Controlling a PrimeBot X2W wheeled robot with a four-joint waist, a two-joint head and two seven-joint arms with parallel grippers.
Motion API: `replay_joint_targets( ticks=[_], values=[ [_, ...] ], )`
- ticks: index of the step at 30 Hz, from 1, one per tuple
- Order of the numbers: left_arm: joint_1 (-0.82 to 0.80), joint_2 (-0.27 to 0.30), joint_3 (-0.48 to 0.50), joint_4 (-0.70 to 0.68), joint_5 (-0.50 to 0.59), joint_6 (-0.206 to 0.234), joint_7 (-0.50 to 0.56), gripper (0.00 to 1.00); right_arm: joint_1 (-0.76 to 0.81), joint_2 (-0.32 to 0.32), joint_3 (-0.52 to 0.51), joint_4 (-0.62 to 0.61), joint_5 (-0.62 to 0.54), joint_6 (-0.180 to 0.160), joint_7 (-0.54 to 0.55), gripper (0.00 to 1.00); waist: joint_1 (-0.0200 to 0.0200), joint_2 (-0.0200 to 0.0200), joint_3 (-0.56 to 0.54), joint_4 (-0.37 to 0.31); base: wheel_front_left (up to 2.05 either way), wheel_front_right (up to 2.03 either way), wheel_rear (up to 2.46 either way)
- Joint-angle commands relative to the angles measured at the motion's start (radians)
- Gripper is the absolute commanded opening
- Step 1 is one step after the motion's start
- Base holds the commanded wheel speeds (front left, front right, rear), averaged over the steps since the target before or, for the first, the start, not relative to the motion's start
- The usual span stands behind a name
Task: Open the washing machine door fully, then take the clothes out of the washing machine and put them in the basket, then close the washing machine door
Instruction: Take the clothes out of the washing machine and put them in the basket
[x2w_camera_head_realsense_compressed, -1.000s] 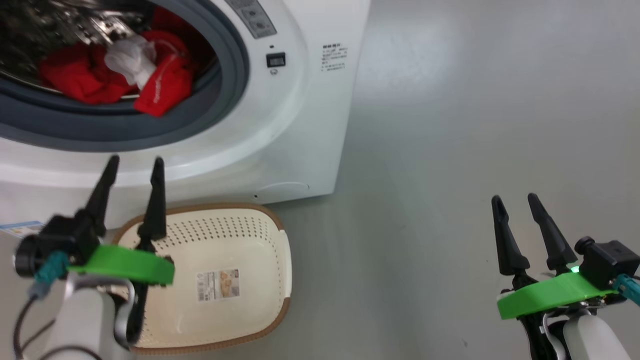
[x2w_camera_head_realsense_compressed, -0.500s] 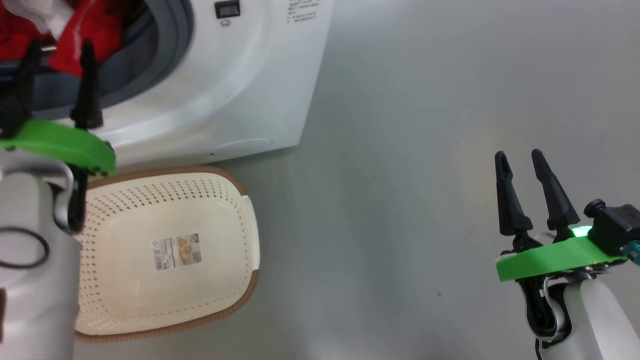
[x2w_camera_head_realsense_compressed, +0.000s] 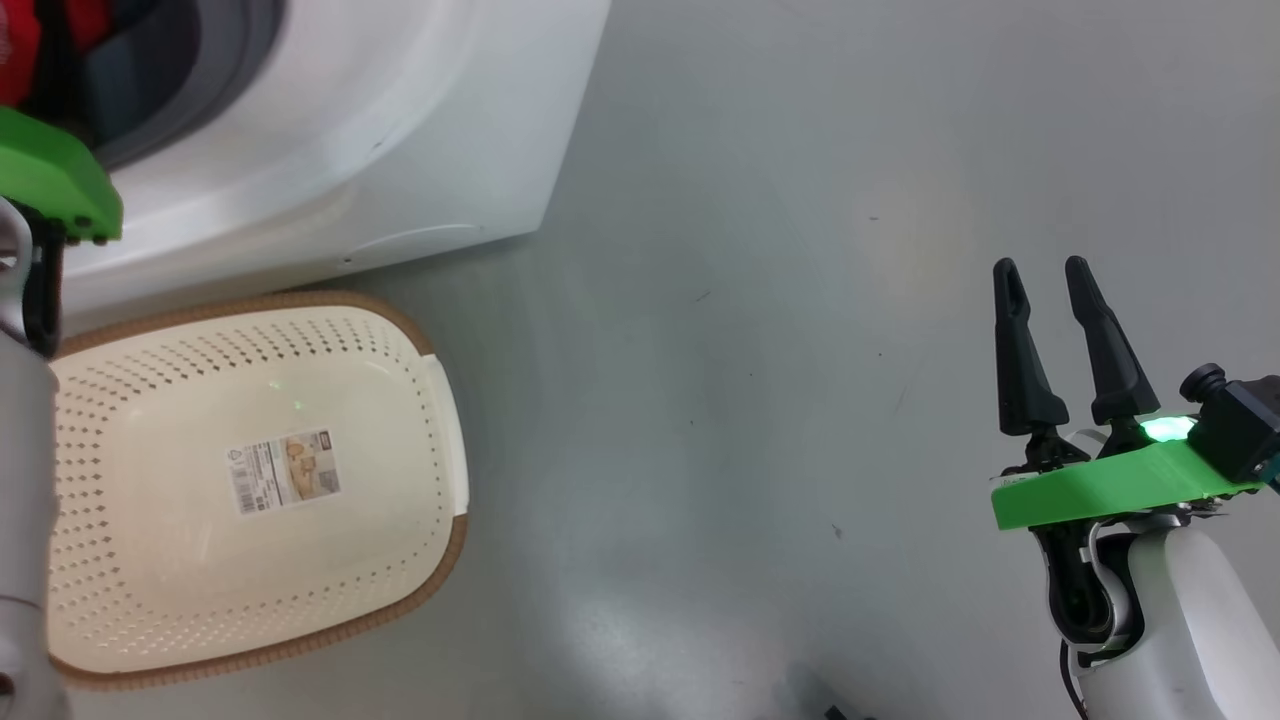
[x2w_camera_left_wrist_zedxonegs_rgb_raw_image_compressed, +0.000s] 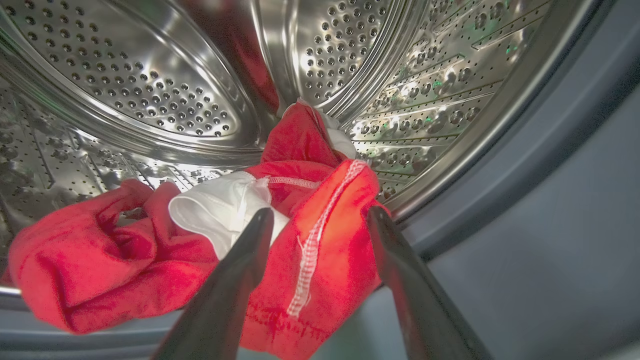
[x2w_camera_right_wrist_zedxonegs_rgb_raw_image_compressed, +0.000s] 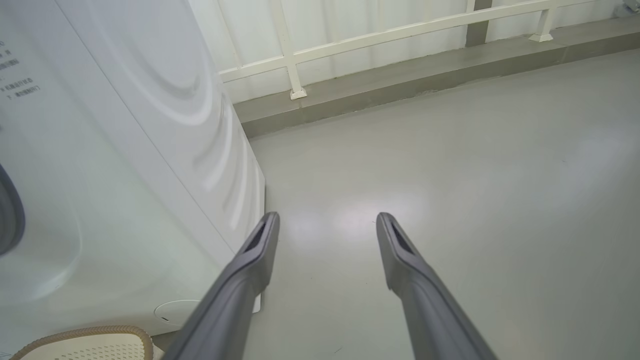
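In the left wrist view my left gripper (x2w_camera_left_wrist_zedxonegs_rgb_raw_image_compressed: 320, 220) is open at the mouth of the washing machine (x2w_camera_head_realsense_compressed: 400, 120). Its fingertips stand on either side of a fold of the red clothes (x2w_camera_left_wrist_zedxonegs_rgb_raw_image_compressed: 310, 240), unclamped. The clothes lie low in the steel drum (x2w_camera_left_wrist_zedxonegs_rgb_raw_image_compressed: 150, 90) with a white cloth piece (x2w_camera_left_wrist_zedxonegs_rgb_raw_image_compressed: 220, 210) among them; a red scrap of the clothes (x2w_camera_head_realsense_compressed: 12, 50) shows at the head view's top left. The cream basket (x2w_camera_head_realsense_compressed: 400, 420) sits on the floor before the machine, with just a paper label inside. My right gripper (x2w_camera_head_realsense_compressed: 1042, 268) hangs open over bare floor. The washing machine door is out of view.
The grey rubber gasket (x2w_camera_left_wrist_zedxonegs_rgb_raw_image_compressed: 550, 200) rings the drum opening. Grey floor (x2w_camera_head_realsense_compressed: 750, 400) stretches to the right of the machine. In the right wrist view the machine's white side (x2w_camera_right_wrist_zedxonegs_rgb_raw_image_compressed: 125, 150) is at the left and a white railing (x2w_camera_right_wrist_zedxonegs_rgb_raw_image_compressed: 380, 35) runs along the back.
The head camera has swung right and down, so machine and basket slid up and left. My left gripper moved down from over the basket into the drum opening. The right gripper stays open.
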Motion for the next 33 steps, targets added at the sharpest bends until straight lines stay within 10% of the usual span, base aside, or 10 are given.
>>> replay_joint_targets(
  ticks=[1, 13, 15, 17, 33],
  values=[
    [-0.031, 0.053, 0.003, 0.006, 0.012, 0.002, -0.005, 1.00, -0.009, -0.004, 0.027, -0.025, 0.007, 0.007, -0.006, 1.00, 0.0000, 0.0000, 0.019, -0.013, 0.00, 0.00, 0.00],
    [-0.149, 0.096, -0.040, 0.190, 0.030, 0.007, 0.001, 1.00, -0.022, -0.004, 0.048, -0.027, 0.025, 0.007, -0.006, 1.00, 0.0000, 0.0000, 0.046, -0.041, 0.00, 0.00, 0.00],
    [-0.153, 0.096, -0.047, 0.201, 0.031, 0.006, 0.001, 0.38, -0.021, -0.004, 0.047, -0.027, 0.026, 0.007, -0.006, 1.00, 0.0000, 0.0000, 0.044, -0.041, 0.00, 0.00, 0.00],
    [-0.157, 0.094, -0.049, 0.207, 0.025, 0.005, 0.000, 0.02, -0.020, -0.004, 0.046, -0.027, 0.025, 0.007, -0.006, 1.00, 0.0000, 0.0000, 0.043, -0.040, 0.00, 0.00, 0.00],
    [0.001, 0.039, 0.036, -0.078, -0.051, 0.050, -0.005, 0.00, -0.002, -0.004, 0.035, -0.023, -0.009, 0.007, -0.006, 1.00, 0.0000, 0.0000, -0.023, 0.008, 0.00, 0.00, 0.00]
  ],
)
